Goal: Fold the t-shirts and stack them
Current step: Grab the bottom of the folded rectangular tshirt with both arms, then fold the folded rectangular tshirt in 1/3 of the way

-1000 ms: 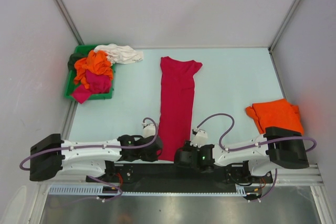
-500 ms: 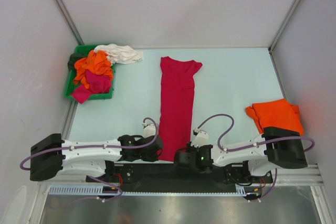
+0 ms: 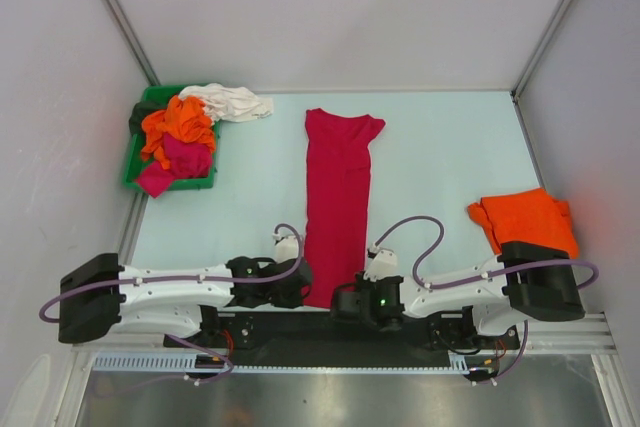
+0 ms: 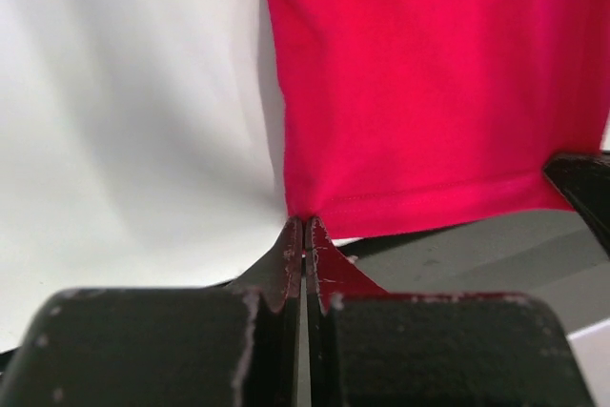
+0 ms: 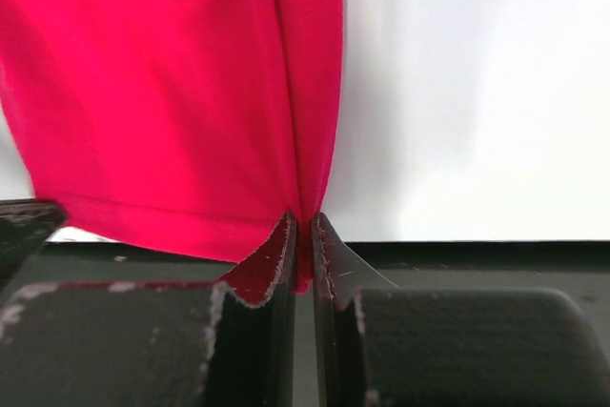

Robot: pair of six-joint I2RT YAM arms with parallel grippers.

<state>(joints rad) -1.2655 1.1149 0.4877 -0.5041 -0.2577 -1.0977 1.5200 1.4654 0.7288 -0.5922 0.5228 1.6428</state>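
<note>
One crimson t-shirt, one white t-shirt, one green bin, two arms

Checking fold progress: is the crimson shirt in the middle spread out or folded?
Partly folded: the crimson shirt lies as a long narrow strip, an overlapping layer showing in the right wrist view, not folded crosswise.

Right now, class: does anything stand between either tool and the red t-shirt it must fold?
Nothing visible does. The left tool and the right tool are each shut on a near hem corner of the red t-shirt.
</note>
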